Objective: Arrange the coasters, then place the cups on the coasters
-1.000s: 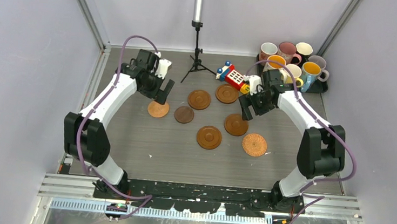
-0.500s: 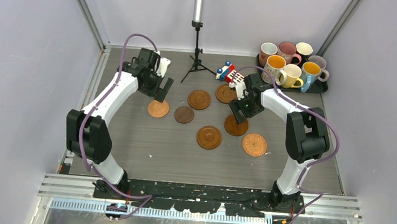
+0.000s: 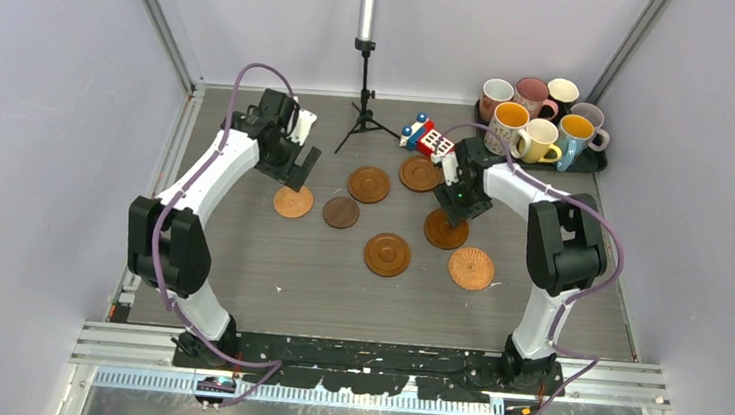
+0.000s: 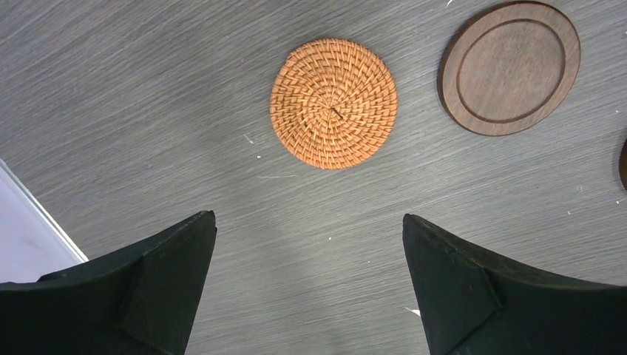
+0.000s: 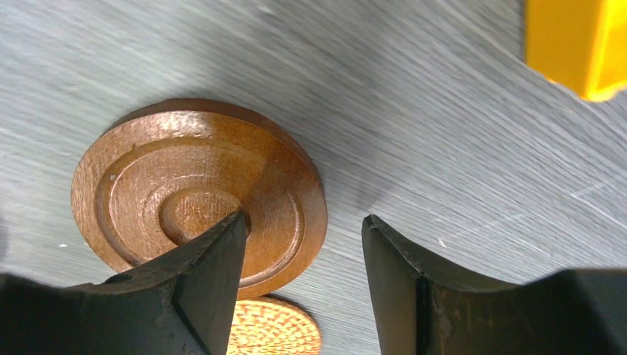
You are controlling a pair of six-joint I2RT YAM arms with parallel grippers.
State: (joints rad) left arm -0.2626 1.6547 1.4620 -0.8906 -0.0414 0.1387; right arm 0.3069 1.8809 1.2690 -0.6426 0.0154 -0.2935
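Seven coasters (image 3: 386, 254) lie scattered on the table (image 3: 268, 269). The right tool (image 5: 303, 222) straddles the rim of one grooved coaster (image 5: 148, 192), jaws parted, not yet pinching. Meanwhile the left tool (image 4: 309, 217) hangs wide open above a woven coaster (image 4: 333, 103), and the cups (image 3: 536, 132) crowd the far-right tray (image 3: 596, 165).

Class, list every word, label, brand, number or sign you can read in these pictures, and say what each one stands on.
No text can be read in any view.
Toy: small marks on its white panel, too small to read.
Patterned mug: a printed pattern, too small to tell whether it holds letters.
Woven coaster and grooved wooden coaster: seen close, no lettering on either.
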